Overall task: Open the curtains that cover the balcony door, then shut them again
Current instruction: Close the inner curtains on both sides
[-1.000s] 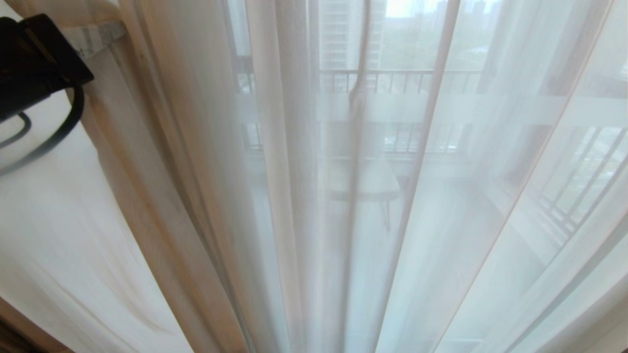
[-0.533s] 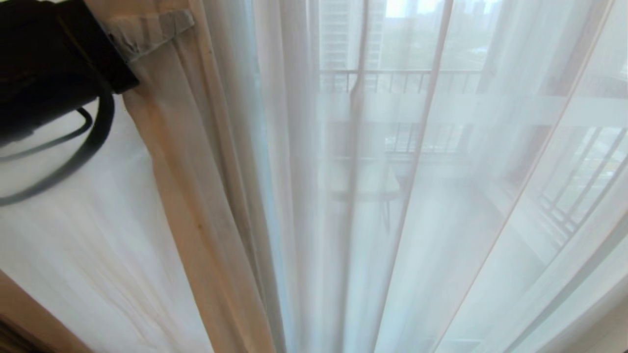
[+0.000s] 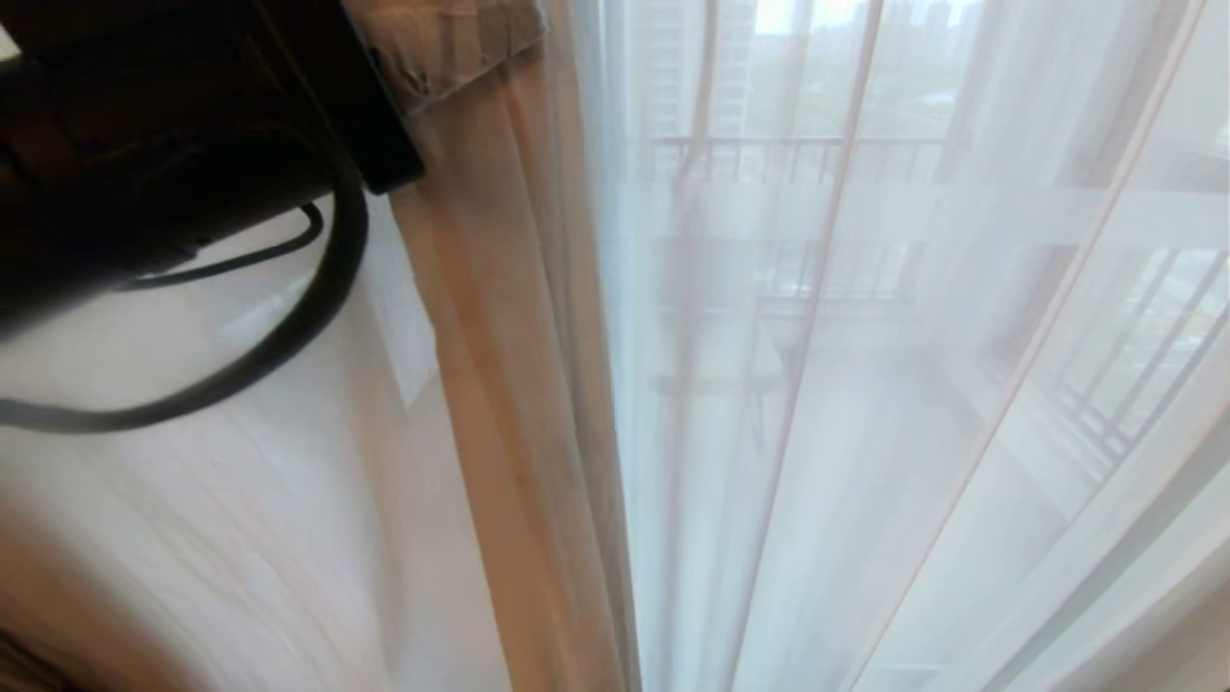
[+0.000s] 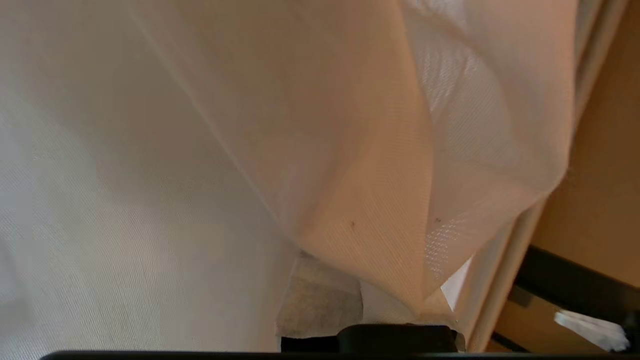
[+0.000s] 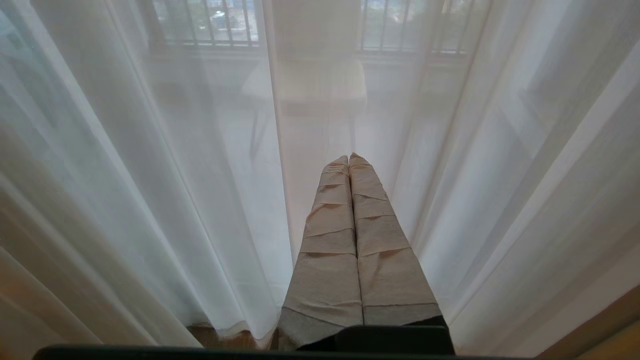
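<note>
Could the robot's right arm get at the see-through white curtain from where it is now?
Probably yes. The right gripper, fingers pressed together, points straight at the sheer curtains with nothing between them, though how close it is cannot be told.

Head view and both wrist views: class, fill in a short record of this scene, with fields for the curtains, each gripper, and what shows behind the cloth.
curtains: sheer white cloth hangs across the view, beige fold at centre-left
left gripper: upper left, shut on the curtains
right gripper: shut, empty, pointing at the sheers
behind cloth: balcony railing, dimly visible
</note>
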